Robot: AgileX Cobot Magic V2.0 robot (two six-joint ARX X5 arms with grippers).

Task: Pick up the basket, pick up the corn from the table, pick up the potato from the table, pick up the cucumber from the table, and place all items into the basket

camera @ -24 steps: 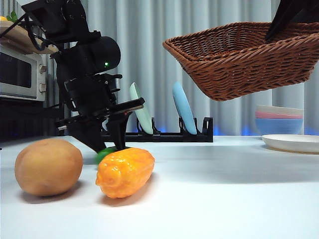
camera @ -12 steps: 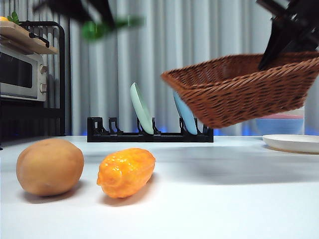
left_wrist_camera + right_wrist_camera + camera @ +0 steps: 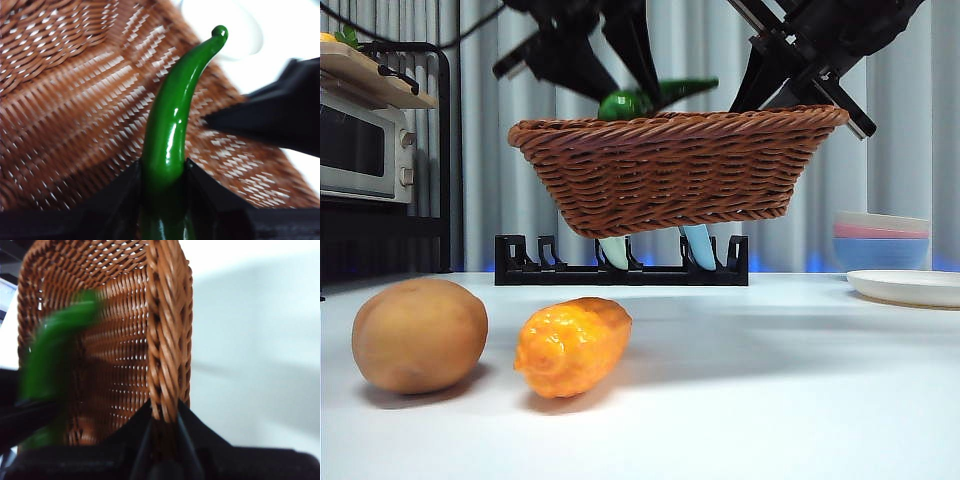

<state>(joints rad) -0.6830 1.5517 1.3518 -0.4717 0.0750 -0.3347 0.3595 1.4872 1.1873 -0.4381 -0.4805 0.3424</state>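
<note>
The brown wicker basket (image 3: 670, 165) hangs in the air above the table, my right gripper (image 3: 164, 412) shut on its rim (image 3: 167, 335) at the upper right of the front view. My left gripper (image 3: 164, 175) is shut on the dark green cucumber (image 3: 172, 125) and holds it just over the basket's inside (image 3: 75, 100). In the front view the cucumber (image 3: 640, 100) shows above the rim. The tan potato (image 3: 418, 335) and the bumpy orange corn (image 3: 570, 345) lie on the white table (image 3: 770, 400) at the front left, below the basket.
A black dish rack (image 3: 620, 270) with two upright plates stands behind the basket. Stacked bowls (image 3: 880, 240) and a white plate (image 3: 910, 287) sit at the right. A microwave (image 3: 365, 140) and shelf are at the far left.
The left gripper lifted the cucumber off the table and carried it right, over the basket. The right gripper swung the basket left and lower, toward the middle.
</note>
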